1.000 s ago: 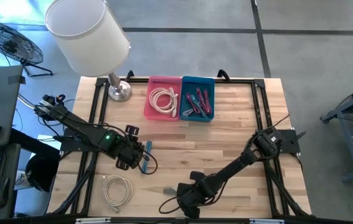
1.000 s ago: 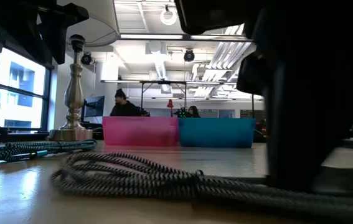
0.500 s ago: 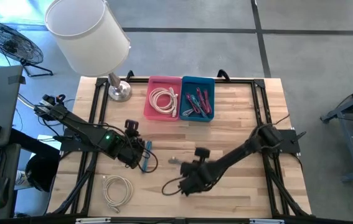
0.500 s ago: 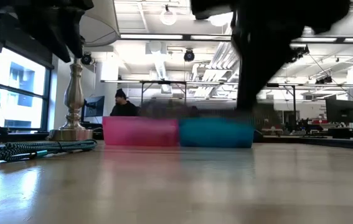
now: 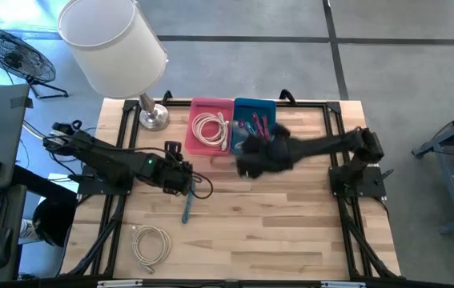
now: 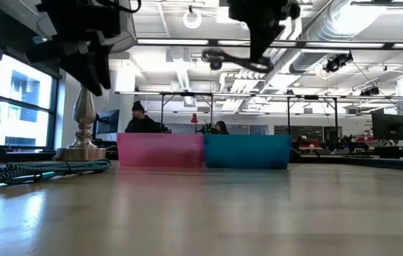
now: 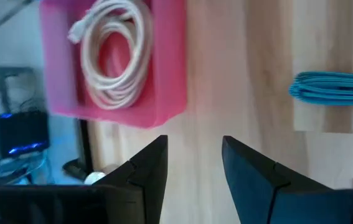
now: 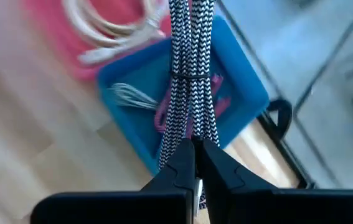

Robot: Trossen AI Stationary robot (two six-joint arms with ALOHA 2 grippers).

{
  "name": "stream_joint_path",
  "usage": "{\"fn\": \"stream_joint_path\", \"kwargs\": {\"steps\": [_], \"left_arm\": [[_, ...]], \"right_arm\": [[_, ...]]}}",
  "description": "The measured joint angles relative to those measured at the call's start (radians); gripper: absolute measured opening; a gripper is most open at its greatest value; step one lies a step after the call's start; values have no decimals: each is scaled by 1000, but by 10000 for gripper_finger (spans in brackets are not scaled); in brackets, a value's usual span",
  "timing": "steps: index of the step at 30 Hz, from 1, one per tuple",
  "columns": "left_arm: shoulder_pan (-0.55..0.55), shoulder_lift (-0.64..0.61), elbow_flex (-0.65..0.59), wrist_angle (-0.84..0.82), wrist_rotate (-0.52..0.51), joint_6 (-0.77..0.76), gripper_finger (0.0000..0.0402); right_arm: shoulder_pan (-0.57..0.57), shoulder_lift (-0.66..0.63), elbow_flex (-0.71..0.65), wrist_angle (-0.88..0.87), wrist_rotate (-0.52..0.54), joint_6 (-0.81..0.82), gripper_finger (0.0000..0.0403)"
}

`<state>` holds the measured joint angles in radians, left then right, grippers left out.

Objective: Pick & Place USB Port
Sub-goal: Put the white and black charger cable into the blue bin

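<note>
**Right hand holds the braided cable over the blue bin**

Your right hand (image 8: 193,163) is clamped on a black-and-white braided cable (image 8: 190,74), its fingers pressed together around the bundle. In the right wrist view the cable runs forward from the fingers, and the blue bin (image 8: 238,93) lies directly beyond it, with the pink bin (image 8: 45,25) just beside. From above, you can see the right hand (image 5: 252,158) at the near edge of the blue bin (image 5: 255,108), raised off the table (image 5: 291,216). The low view shows a loop of the cable (image 6: 233,60) dangling from that hand well above both bins.

The blue bin already holds reddish cables (image 5: 255,128). The pink bin (image 5: 198,148) holds a coiled white cable (image 5: 210,126), also clear in the left wrist view (image 7: 111,53).

Your left hand (image 5: 185,178) hovers over the table on the left side, near the pink bin, with its fingers (image 7: 148,168) spread apart and nothing between them. A teal cable (image 5: 188,210) lies on the table just in front of it. Another white coiled cable (image 5: 150,244) sits near the table's front left edge, well apart from the bins. A lamp (image 5: 114,48) stands at the back left corner.
</note>
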<state>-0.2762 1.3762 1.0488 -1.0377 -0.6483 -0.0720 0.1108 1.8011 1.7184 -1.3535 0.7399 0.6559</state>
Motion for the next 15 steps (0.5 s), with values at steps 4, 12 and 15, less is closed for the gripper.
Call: {"fn": "stream_joint_path", "kwargs": {"steps": [4,12,15], "left_arm": [[17,0,-25,62,43,61,147],[14,0,-44,62,61,68,147],[14,0,-49,63,78,67,147]], "right_arm": [[-148,2,0,7,-96,-10,1],[-297,25,0,53,-300,-33,14],[-304,32,0,61,-320,-49,36]]}}
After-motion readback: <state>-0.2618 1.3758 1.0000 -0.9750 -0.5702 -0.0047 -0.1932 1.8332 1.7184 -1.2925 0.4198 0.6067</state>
